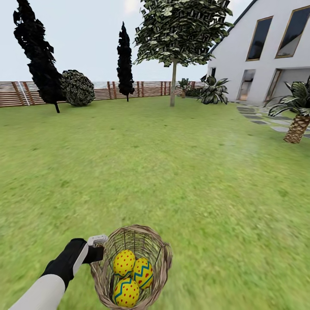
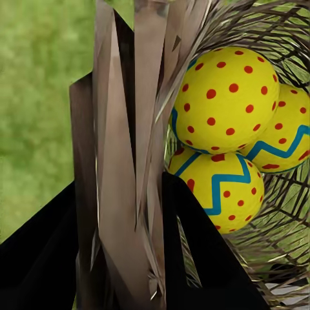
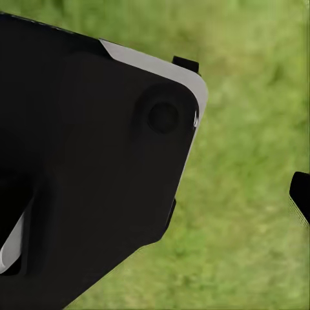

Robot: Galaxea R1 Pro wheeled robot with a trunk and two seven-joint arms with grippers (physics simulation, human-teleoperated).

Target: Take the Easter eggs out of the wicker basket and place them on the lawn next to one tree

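Holding three Easter eggs (image 1: 131, 275): wicker basket (image 1: 161, 254).

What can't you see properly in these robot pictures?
- Wicker basket: its bottom is cut off by the head view's lower edge.
- Lowest Easter egg: partly hidden behind the black gripper finger in the left wrist view.
- Right gripper: the right wrist view is blocked by a black robot part, so open or shut is unclear.
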